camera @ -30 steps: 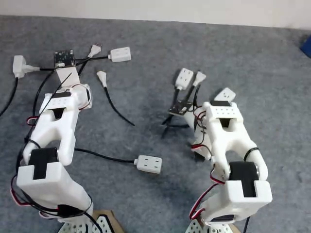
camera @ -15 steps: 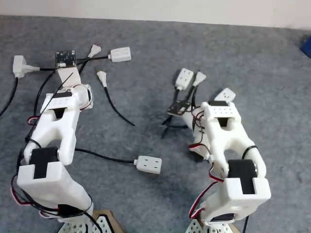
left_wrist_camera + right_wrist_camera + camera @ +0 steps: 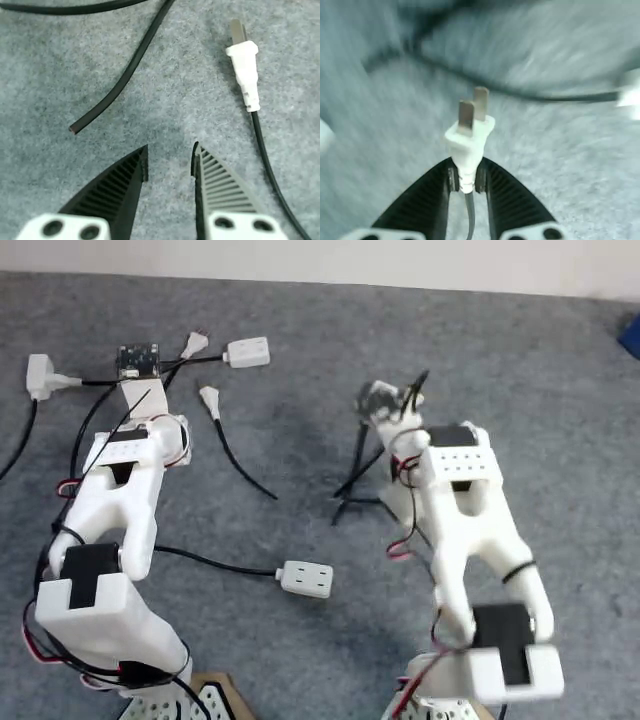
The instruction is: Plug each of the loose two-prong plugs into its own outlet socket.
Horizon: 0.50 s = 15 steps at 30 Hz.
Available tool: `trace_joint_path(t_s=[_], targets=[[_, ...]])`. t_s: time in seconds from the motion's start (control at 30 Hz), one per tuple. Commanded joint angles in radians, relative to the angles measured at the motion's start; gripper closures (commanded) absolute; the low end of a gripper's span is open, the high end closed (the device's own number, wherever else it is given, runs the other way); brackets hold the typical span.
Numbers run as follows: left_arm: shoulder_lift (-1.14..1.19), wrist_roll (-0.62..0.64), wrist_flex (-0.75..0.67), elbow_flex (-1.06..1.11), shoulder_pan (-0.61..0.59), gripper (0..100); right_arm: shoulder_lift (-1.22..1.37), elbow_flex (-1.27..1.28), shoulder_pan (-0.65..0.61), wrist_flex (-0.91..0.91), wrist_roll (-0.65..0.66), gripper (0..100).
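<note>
My right gripper (image 3: pixel 466 165) is shut on a white two-prong plug (image 3: pixel 470 134), prongs pointing away from the wrist and its black cord running back between the fingers. In the high view this gripper (image 3: pixel 385 405) is stretched out over a blurred white outlet block (image 3: pixel 372 392), and the cord (image 3: pixel 352 472) trails down to the carpet. My left gripper (image 3: pixel 169 155) is open just above the carpet with nothing between its fingers. A loose white plug (image 3: pixel 243 70) lies beside and a little beyond it, also seen in the high view as the plug (image 3: pixel 208 397).
Other white outlet blocks lie at the back (image 3: pixel 248 352), near the front middle (image 3: pixel 306 578) and at the far left (image 3: pixel 38 375). Another loose plug (image 3: pixel 195 342) lies at the back. A cut cord end (image 3: pixel 74 129) and black cords cross the grey carpet.
The right arm has stretched forward toward the far outlet block, lifting its cord off the carpet. The left arm has not moved.
</note>
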Motion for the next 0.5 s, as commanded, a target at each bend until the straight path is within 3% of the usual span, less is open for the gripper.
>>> trace_joint_path(t_s=[0.0, 0.17, 0.27, 0.47], targets=[[-0.016, -0.029, 0.114, -0.120, 0.028, 83, -0.150, -0.107, -0.137, 0.065, -0.186, 99.2], [-0.016, -0.095, 0.578, -0.397, 0.085, 74, -0.223, -0.150, -0.289, 0.071, -0.288, 99.1], [-0.016, -0.133, 0.802, -0.561, 0.114, 70, -0.266, -0.091, -0.314, -0.048, -0.348, 99.1], [-0.018, -0.198, 1.099, -0.866, 0.108, 66, -0.444, 0.194, -0.309, -0.383, -0.396, 99.1]])
